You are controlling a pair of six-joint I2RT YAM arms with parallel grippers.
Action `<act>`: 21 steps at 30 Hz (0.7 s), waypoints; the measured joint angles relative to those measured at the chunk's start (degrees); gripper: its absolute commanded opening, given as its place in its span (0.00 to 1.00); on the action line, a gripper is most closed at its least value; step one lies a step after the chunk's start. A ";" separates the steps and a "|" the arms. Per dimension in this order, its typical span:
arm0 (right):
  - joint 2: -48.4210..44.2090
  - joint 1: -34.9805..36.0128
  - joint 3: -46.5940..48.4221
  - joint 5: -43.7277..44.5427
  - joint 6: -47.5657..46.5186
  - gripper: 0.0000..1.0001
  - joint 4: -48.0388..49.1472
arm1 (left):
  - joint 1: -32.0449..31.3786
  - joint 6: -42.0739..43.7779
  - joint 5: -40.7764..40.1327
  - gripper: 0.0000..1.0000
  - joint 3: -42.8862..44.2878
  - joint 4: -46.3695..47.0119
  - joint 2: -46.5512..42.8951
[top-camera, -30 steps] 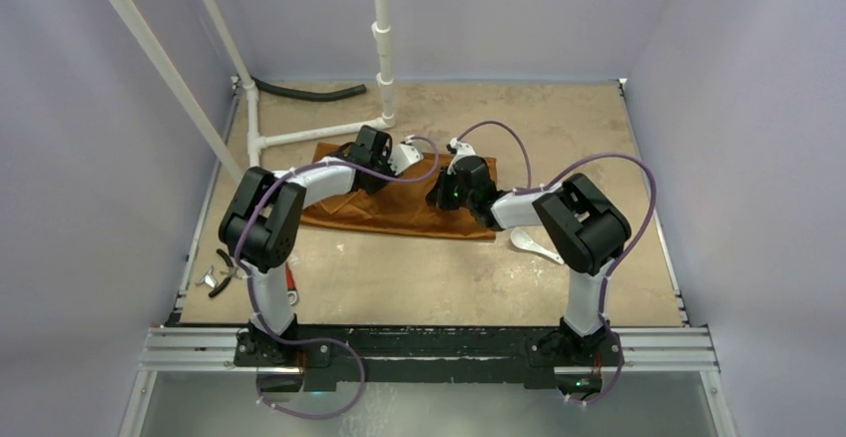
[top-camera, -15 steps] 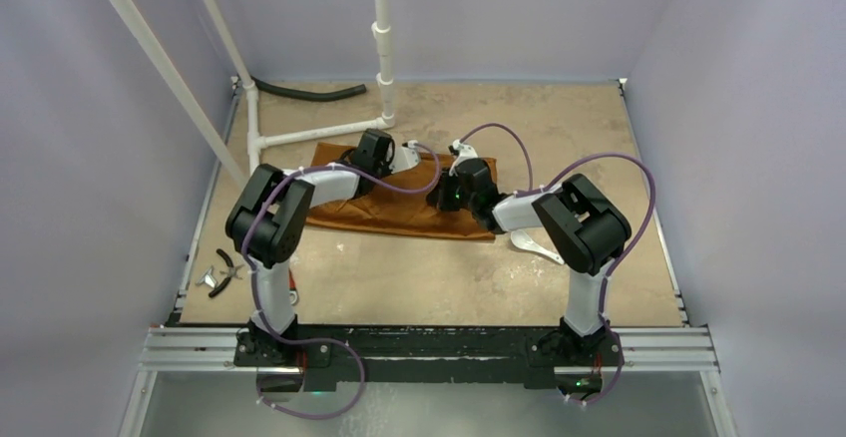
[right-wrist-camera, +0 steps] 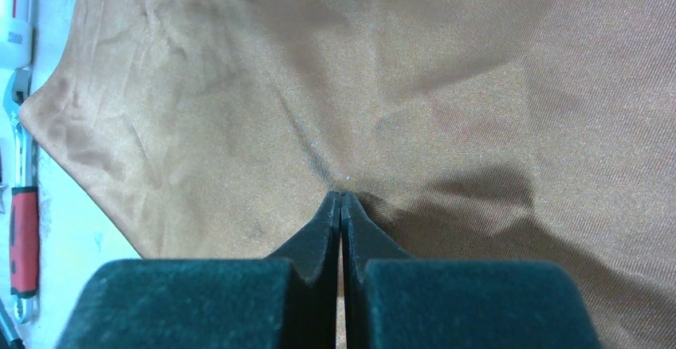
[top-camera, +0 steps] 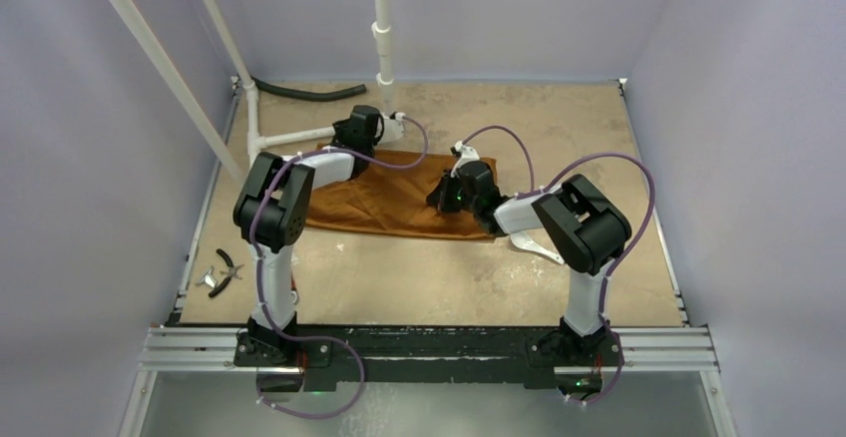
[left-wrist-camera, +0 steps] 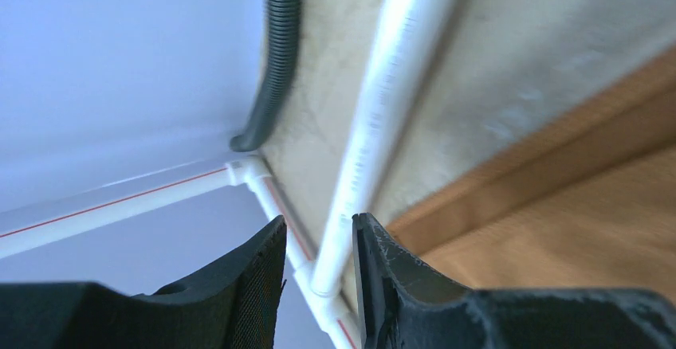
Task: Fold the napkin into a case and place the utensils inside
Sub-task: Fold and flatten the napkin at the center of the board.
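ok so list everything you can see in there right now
napkin: one, rust-orange, middle of the table, creased
spoon: one, white, right of the napkin, partly hidden by the right arm
pipe frame: one, white, back left of the table
hose: one, black and ribbed, along the back edge
pliers: one, black, near the table's left edge
metal piece: one, silver, beside the pliers, too small to identify
red-handled tool: one, red and metal, just off the napkin's edge
table: one, tan
left hand: one, black, open and empty, by the napkin's far left corner near the pipe frame
right hand: one, black, shut, tips on the napkin
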 measured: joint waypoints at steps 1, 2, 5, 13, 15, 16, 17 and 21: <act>0.00 -0.02 -0.09 -0.15 0.02 0.00 0.15 | 0.24 0.76 -0.28 0.36 0.59 0.83 0.00; 0.00 -0.04 -0.24 -0.33 0.07 0.00 0.37 | 0.31 1.27 -0.46 0.37 1.16 1.46 -0.02; -0.02 -0.31 -0.48 -0.72 0.24 0.00 0.72 | 0.52 1.53 -0.26 0.37 3.56 1.20 -0.02; -2.73 -1.20 -0.48 -0.46 0.98 0.24 -4.04 | 0.46 -6.84 6.01 0.38 7.04 -14.49 -4.39; -4.74 -2.67 -0.37 -0.48 0.94 0.28 -6.56 | 0.55 -9.49 8.61 0.38 6.16 -19.67 -7.58; -5.66 -3.56 -0.15 -0.50 0.85 0.29 -7.48 | 0.59 -10.45 9.77 0.37 5.55 -21.57 -9.16; -6.64 -4.87 0.46 -0.55 0.76 0.29 -8.90 | 0.70 -11.76 11.08 0.37 4.92 -23.96 -10.93; -8.28 -10.73 5.38 0.09 0.33 0.29 -12.00 | 2.62 -17.46 17.55 0.37 4.66 -33.24 -14.91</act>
